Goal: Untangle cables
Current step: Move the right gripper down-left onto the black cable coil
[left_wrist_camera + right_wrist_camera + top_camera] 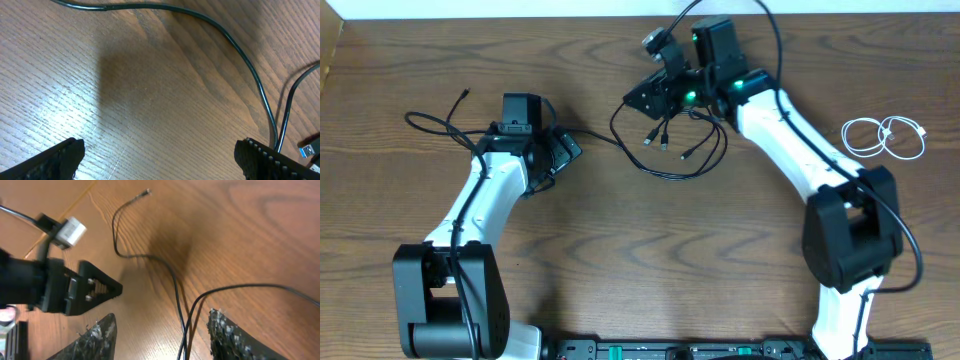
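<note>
— Where's the knot sitting?
— The black cords (664,132) bunch just below the right gripper (161,322), and two strands run straight through its gap. Those jaws are spread and pinch nothing. The white cord (885,137) lies well to the right of them, on its own.
— And the left gripper (160,152)?
— Wide apart too, with bare table (125,100) between. One strand passes right by its right-hand finger (265,157).
— Tricky to hold?
— Thin, limp and light, I'd say, so they'll drag each other along. I'd pinch one strand just behind a plug (309,149), not mid-loop, and pull slowly.
</note>
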